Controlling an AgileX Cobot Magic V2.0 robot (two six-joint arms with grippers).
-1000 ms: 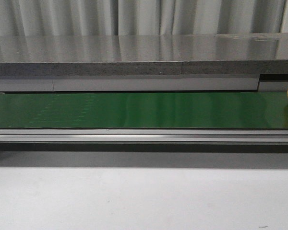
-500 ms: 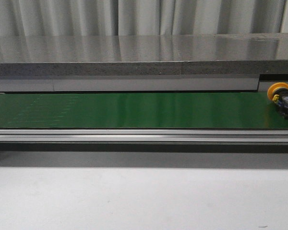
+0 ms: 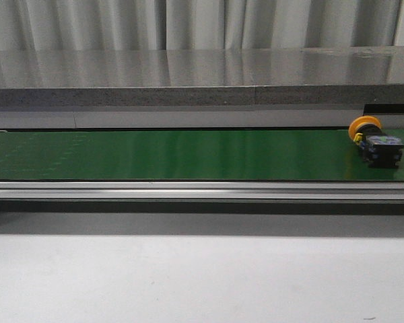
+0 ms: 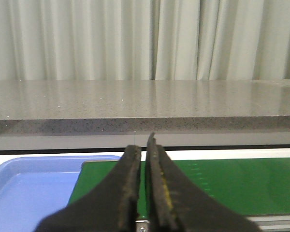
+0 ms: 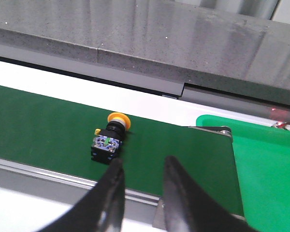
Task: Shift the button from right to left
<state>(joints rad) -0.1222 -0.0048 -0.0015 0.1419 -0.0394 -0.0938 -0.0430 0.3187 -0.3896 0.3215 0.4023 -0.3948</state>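
The button (image 3: 376, 142) lies on its side at the far right of the green conveyor belt (image 3: 188, 155); its yellow head points to the back, its black body to the front. It also shows in the right wrist view (image 5: 109, 139). My right gripper (image 5: 144, 164) is open and empty, just in front of the button and a little to one side of it, over the belt's near edge. My left gripper (image 4: 143, 145) is shut and empty, over the belt's left end (image 4: 208, 183). Neither gripper shows in the front view.
A grey stone shelf (image 3: 188, 74) runs behind the belt, with curtains beyond. A metal rail (image 3: 188, 192) borders the belt's front, then a white tabletop (image 3: 188, 282). A blue tray (image 4: 29, 193) lies off the belt's left end, a green tray (image 5: 266, 164) off its right end.
The button has ridden leftward along the belt, from a sliver at the right edge of the front view to fully in view. No arm shows in the front view.
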